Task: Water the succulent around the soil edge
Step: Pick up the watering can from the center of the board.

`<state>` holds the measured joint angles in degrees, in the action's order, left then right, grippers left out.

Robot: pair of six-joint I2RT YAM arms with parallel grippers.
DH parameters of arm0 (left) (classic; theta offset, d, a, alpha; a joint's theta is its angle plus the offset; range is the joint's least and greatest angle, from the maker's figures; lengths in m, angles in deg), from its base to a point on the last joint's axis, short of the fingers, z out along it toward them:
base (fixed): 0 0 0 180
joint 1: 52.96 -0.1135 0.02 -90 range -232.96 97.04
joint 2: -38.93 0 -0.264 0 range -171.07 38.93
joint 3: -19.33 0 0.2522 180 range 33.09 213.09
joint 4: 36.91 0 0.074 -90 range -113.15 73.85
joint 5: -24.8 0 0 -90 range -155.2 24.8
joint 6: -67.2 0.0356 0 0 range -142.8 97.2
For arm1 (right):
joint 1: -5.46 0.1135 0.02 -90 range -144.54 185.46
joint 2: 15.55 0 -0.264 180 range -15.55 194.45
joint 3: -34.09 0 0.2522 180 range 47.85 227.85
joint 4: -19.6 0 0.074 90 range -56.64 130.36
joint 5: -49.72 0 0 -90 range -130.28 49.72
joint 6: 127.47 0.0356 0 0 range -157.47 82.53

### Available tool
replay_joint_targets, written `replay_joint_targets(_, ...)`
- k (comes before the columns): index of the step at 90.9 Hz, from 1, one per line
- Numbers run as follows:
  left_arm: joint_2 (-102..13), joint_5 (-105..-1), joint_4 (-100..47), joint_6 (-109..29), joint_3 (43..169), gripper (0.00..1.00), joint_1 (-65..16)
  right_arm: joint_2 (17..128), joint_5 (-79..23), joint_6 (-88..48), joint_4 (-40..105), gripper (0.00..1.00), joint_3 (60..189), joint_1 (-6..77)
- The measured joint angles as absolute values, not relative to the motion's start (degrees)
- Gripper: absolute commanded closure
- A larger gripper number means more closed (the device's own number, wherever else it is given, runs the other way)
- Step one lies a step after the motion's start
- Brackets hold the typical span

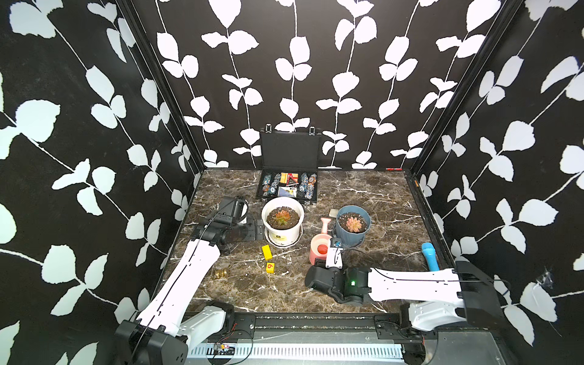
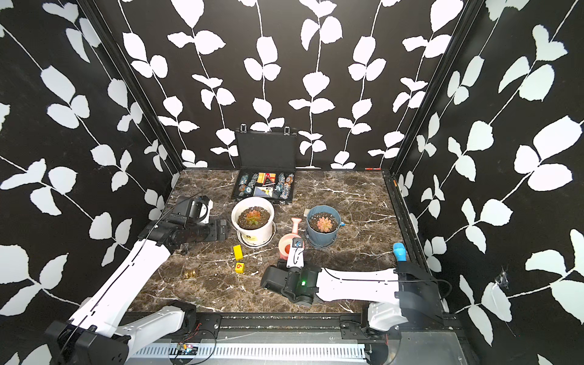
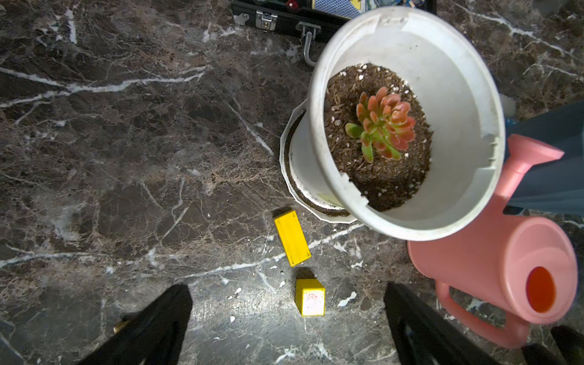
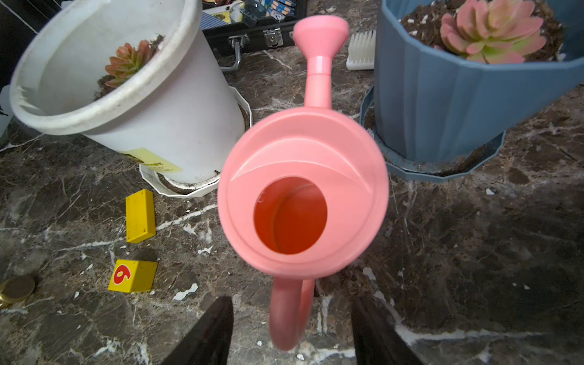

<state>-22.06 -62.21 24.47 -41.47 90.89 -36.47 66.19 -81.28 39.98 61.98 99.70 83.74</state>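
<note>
Pink plastic is what I'm after: the watering can (image 4: pixel 303 151) stands upright on the marble tabletop (image 1: pixel 363 196), between the white pot (image 1: pixel 282 199) and the blue-grey pot (image 1: pixel 352 235), with its spout aimed at the back edge rather than at either plant. From the right wrist camera I see my right gripper (image 4: pixel 292 300) set over the can's handle (image 4: pixel 289 319) with a jaw on each side. There is a gap on both sides, so nothing is pinched yet. My left gripper (image 3: pixel 287 289) is spread wide and empty, hanging beside the white pot on the side towards the tabletop's left edge.

The succulent (image 3: pixel 382 126) sits in the middle of the white pot, which stands just in front of the open case (image 1: pixel 289 186) at the back edge. The soil edge (image 3: pixel 341 104) around it looks dry and gritty, with no wet patch that I can make out.

I judge the task barely started. The approach to the handle is done. Left to do are the grasp, the lift, the carry over the white rim, and a tilted pour around the soil ring. Whether the can holds water I cannot tell.
</note>
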Motion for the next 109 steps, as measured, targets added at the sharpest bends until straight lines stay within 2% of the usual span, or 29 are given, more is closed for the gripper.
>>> replay_joint_targets(43,-19.2,-61.8,23.2,-40.7,89.4,0.01,-36.9,73.3,-80.1,46.5,64.3,0.49,104.2,83.6)
replay_joint_targets(64,-19.2,-61.1,22.8,-40.6,89.3,0.01,-37.0,77.1,-80.6,46.6,65.3,0.58,106.0,83.3)
replay_joint_targets(103,-19.2,-60.0,22.6,-39.7,89.3,0.01,-37.0,80.2,-84.1,45.2,68.1,0.87,106.5,83.0)
replay_joint_targets(109,-19.2,-60.0,22.5,-39.6,89.3,0.01,-37.0,80.2,-84.5,44.6,68.9,0.97,106.5,83.0)
